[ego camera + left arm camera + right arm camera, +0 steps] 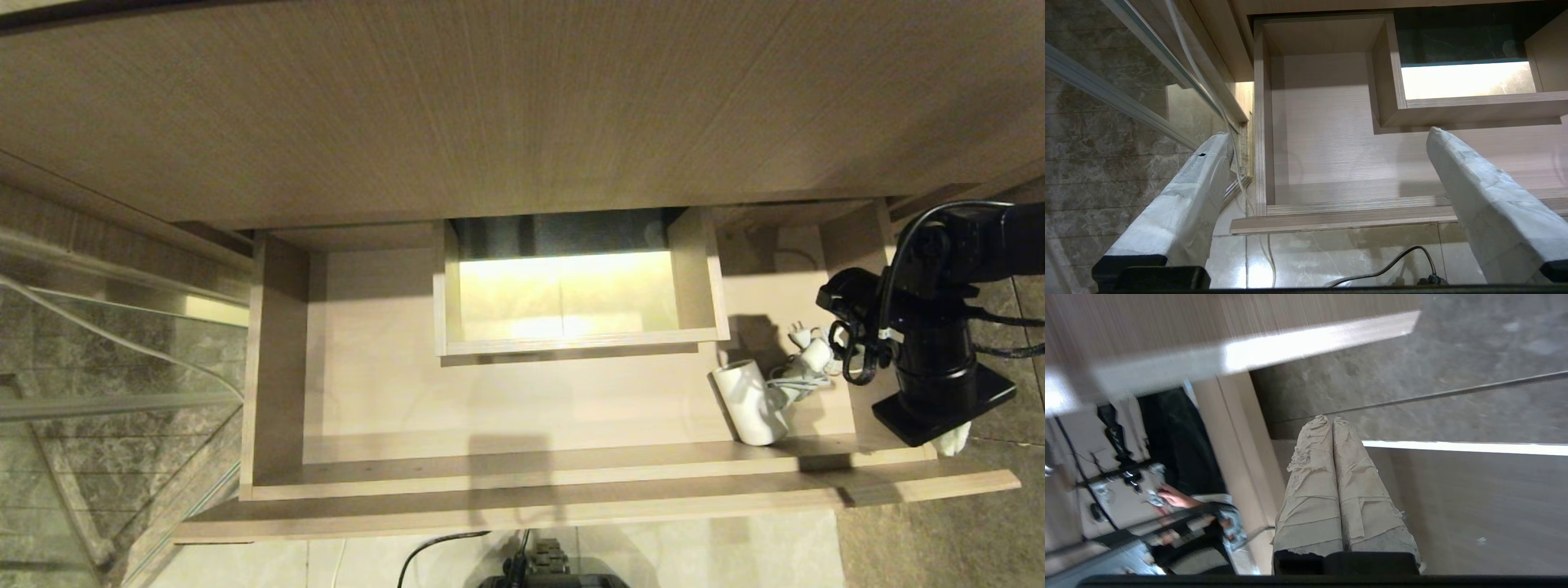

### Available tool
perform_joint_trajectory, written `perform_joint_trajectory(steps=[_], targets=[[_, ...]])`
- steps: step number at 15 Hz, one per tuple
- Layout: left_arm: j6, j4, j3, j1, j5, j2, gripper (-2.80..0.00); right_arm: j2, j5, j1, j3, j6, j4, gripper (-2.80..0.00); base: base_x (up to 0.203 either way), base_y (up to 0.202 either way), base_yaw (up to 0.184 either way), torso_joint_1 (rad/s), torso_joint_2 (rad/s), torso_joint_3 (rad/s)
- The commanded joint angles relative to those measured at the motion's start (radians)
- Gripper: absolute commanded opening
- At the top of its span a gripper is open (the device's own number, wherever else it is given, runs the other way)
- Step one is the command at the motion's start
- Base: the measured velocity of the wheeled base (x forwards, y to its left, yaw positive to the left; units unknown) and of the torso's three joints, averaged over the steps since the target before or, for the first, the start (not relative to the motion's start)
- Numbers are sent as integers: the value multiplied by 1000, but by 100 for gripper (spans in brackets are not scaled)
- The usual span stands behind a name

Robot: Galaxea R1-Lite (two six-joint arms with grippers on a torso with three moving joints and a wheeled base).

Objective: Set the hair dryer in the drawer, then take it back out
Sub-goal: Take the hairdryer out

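The left gripper (1331, 163) is sitting parked out in front of the drawer's left end, its two padded fingers (1184, 204) spread wide with nothing between them. The drawer (375, 384) is standing pulled out under the countertop (522, 106), its floor bare across the left and middle, with the boxed cut-out (571, 339) rising at the back centre. Moving right, the white hair dryer (747, 400) is lying inside the drawer near its right front corner, barrel pointing toward the front wall, its cord and plug (804, 347) bundled just behind it. Further right, the right gripper (1333, 424) is hanging over the drawer's right front corner, off to the side of the hair dryer and not touching it. Its wrapped fingers (1310, 490) are pressing flat against each other, gripping nothing at all.
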Motion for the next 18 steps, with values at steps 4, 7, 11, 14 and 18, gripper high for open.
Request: perform_joint_trajectory(steps=[4, 7, 11, 14, 18], targets=[[0, -1, 40, 1, 0, 0, 0, 34, 1, 0, -29, -140, -79, -280, 0, 0, 0, 0, 0, 0], [0, -1, 40, 1, 0, 0, 0, -19, 28, -40, 39, -565, -337, -280, 0, 0, 0, 0, 0, 0], [1, -1, 40, 1, 0, 0, 0, -88, 337, -192, 143, -1253, -754, -280, 0, 0, 0, 0, 0, 0], [0, -1, 40, 1, 0, 0, 0, -124, 469, -255, 187, -1342, -861, -280, 0, 0, 0, 0, 0, 0], [1, -1, 40, 1, 0, 0, 0, -127, 650, -273, 197, -1341, -857, -280, 0, 0, 0, 0, 0, 0]])
